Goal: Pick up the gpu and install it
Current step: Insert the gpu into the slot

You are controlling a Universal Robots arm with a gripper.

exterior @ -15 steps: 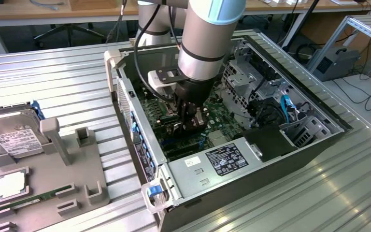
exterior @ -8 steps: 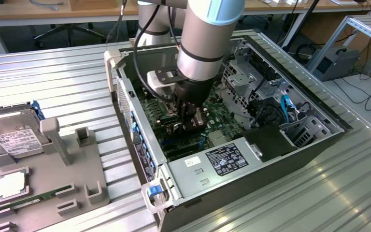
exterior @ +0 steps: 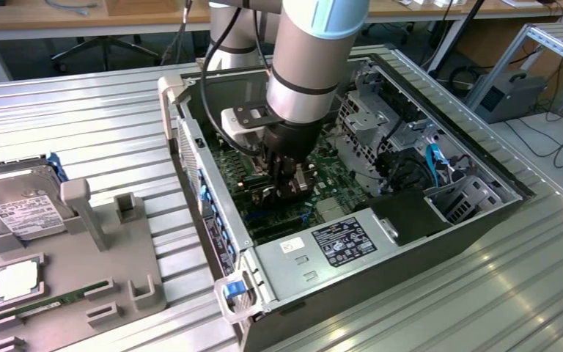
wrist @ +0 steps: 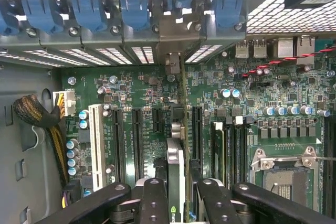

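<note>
My gripper [exterior: 286,187] reaches down into the open computer case [exterior: 203,169], just over the green motherboard [exterior: 336,183]. It is shut on the gpu [exterior: 298,185], which stands on edge between the fingers. In the wrist view the gpu [wrist: 178,145] appears edge-on as a thin card running from the black fingers [wrist: 152,203] toward the rear of the case. My gripper [wrist: 178,205] holds it over the black expansion slots [wrist: 137,140]. The card's silver bracket [wrist: 176,32] sits among the rear slot openings, below the blue clips [wrist: 89,11]. Whether the card is fully seated in a slot I cannot tell.
A silver hard drive [exterior: 17,205] and a grey fixture [exterior: 76,271] with a green RAM stick [exterior: 42,304] lie at the exterior view's left. Inside the case are the power supply [exterior: 345,242], drive cages [exterior: 380,117], a cable bundle [wrist: 31,111] and the CPU socket [wrist: 283,174].
</note>
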